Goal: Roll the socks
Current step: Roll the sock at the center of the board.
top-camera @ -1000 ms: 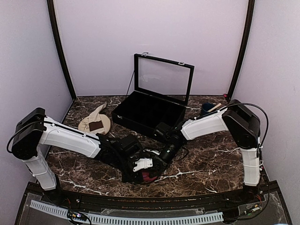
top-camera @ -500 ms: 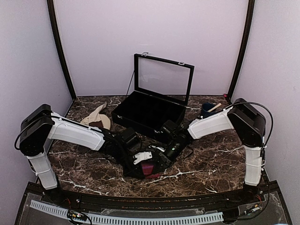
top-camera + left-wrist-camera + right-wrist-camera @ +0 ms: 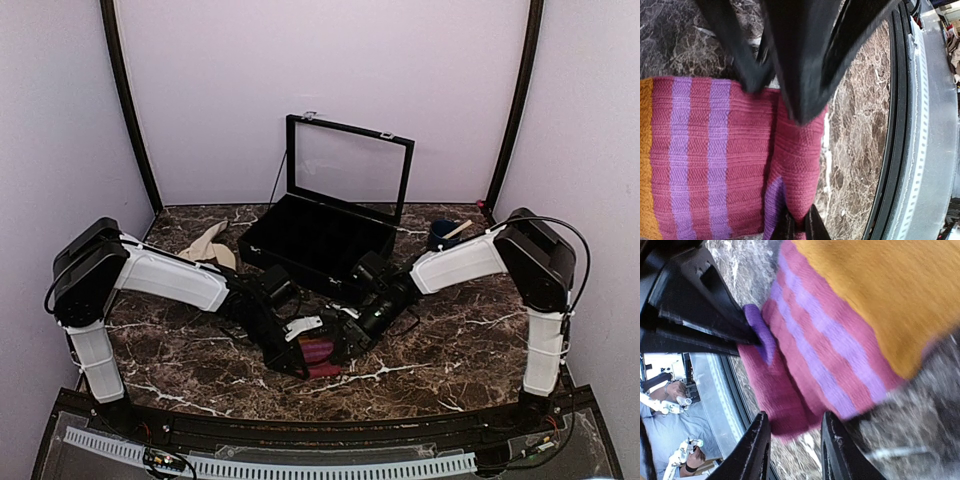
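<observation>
The pink sock (image 3: 318, 352) lies on the marble table (image 3: 450, 340) at about 6 o'clock from the table centre, between both grippers. The cream sock (image 3: 205, 243) rests well apart at 10 o'clock. Treat the fabric as light, soft and limp: it likely folds under any pinch, holds no shape, and can unroll once released. Take hold at the doubled edge, not on a single layer. The left gripper (image 3: 799, 227) is closed, pinching that fold beside the purple patch. The right gripper (image 3: 795, 421) stands half apart with the folded edge between its fingers; whether it presses the fabric cannot be told. In the left wrist view the long axis runs 9 to 3 o'clock, stripes crossing it, with the orange end at 9 and the folded end at 3.
</observation>
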Action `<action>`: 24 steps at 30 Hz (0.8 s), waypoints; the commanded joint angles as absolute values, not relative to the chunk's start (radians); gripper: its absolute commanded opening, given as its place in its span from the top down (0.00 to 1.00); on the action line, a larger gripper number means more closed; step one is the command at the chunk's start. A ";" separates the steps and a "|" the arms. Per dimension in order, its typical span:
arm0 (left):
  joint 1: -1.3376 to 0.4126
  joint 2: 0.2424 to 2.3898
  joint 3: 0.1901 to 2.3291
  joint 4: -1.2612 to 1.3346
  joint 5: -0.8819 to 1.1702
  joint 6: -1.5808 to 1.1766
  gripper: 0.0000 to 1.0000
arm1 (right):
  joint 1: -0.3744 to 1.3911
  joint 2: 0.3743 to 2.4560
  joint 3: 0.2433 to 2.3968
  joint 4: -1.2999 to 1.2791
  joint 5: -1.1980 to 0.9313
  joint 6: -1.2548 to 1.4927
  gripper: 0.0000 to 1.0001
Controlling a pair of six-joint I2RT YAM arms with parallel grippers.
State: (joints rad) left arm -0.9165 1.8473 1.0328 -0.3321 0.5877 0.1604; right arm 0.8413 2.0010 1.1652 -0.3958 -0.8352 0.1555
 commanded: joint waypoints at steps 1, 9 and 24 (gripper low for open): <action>-0.897 1.889 1.029 -0.406 0.584 0.140 1.00 | 0.810 1.941 1.118 -0.374 -0.812 0.164 0.67; -0.866 1.931 1.068 -0.446 0.651 0.134 1.00 | 0.790 1.893 1.086 -0.343 -0.796 0.167 0.67; -0.817 1.989 1.086 -0.484 0.784 0.097 1.00 | 0.803 1.693 0.925 -0.235 -0.444 0.087 0.67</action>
State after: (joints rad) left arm -0.8314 1.9404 1.0878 -0.3977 0.7921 0.1154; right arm 0.7963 1.7660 0.9649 -0.3061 -0.6060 0.1242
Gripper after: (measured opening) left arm 0.068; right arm 0.329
